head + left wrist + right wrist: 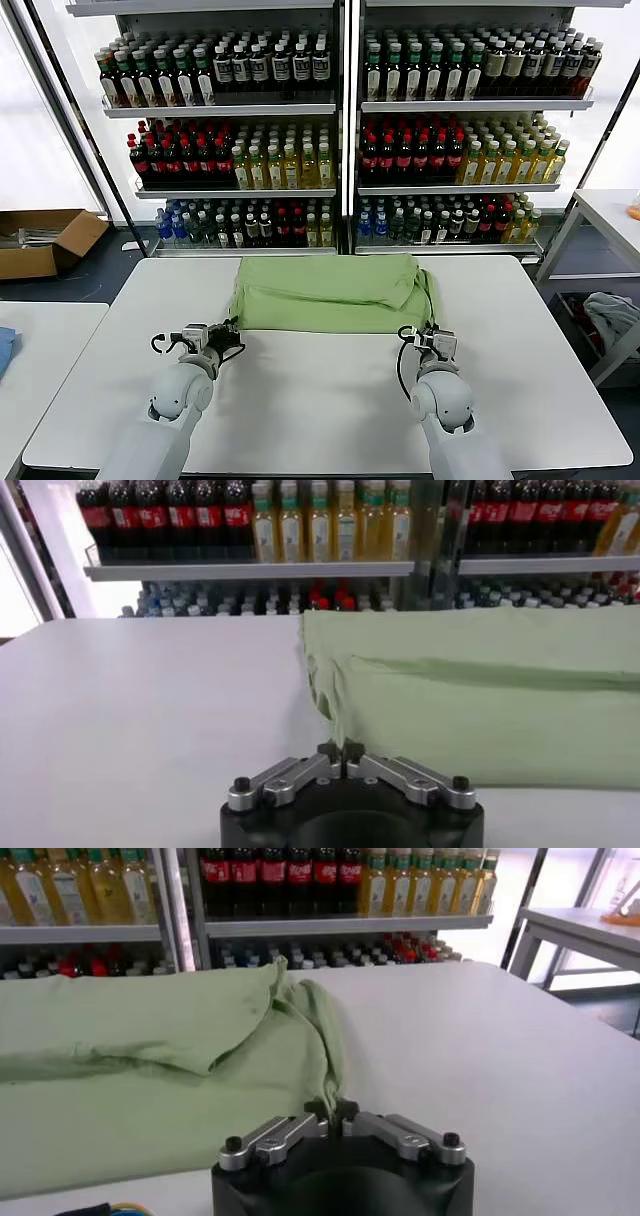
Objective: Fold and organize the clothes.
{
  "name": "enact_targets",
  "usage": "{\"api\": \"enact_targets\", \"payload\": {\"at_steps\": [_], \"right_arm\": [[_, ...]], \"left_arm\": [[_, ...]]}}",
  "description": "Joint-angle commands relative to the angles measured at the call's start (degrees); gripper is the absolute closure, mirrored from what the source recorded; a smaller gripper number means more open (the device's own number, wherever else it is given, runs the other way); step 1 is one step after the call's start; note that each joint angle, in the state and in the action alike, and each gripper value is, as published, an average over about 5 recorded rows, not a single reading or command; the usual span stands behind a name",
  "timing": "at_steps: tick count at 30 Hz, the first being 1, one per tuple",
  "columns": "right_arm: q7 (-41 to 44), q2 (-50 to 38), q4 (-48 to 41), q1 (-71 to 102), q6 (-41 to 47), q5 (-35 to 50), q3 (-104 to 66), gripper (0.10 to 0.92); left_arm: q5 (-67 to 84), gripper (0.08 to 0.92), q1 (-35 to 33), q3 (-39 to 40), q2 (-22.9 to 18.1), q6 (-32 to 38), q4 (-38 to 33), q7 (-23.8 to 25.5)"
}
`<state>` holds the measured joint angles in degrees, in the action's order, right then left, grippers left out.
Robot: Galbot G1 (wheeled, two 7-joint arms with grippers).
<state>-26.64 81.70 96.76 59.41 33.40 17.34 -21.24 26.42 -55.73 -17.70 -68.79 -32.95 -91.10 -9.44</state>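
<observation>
Polo shirt [330, 293] lies partly folded at centre frame in head view, on the white bench [300, 400], long axis running left-right. Left tool [232, 336] is clenched on the near-left corner, right tool [421, 332] clenched on the near-right corner. Step in hand looks like a 2-corner grab for another fold; next move prob. calls for keeping both corners low & dragging them evenly toward the near edge, w/o slack.

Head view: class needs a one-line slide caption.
Both grippers, left and right, pinch the near corners of the folded light green cloth shirt on the white table.
</observation>
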Motion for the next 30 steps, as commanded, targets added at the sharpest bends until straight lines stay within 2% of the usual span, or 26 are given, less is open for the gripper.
{"api": "enact_targets", "payload": {"at_steps": [1, 10, 17, 24, 30], "right_arm": [[-0.22, -0.36, 5.79, 4.03, -0.03, -0.22, -0.31, 0.899], [-0.59, -1.05, 20.88, 15.96, -0.09, -1.60, -1.00, 0.899], [-1.24, -1.88, 28.78, 26.90, -0.17, -2.25, -1.16, 0.899], [-2.18, -3.30, 32.94, 34.28, -0.16, -3.26, -2.46, 0.899], [-2.20, -5.19, 34.62, 36.61, -0.15, -3.70, -4.29, 0.899]], "left_arm": [[0.06, 0.916, -4.68, -0.46, 1.31, -0.13, -7.53, -0.33], [-1.06, 0.916, -16.70, -2.06, 2.44, -0.10, -22.01, -1.28], [-2.78, 0.916, -28.43, -3.36, 2.09, 0.05, -34.14, -2.10], [-5.46, 0.916, -37.38, -5.58, 1.17, 1.32, -39.34, -2.03], [-8.98, 0.916, -43.22, -5.70, 0.46, 2.89, -40.44, -1.16]]}}
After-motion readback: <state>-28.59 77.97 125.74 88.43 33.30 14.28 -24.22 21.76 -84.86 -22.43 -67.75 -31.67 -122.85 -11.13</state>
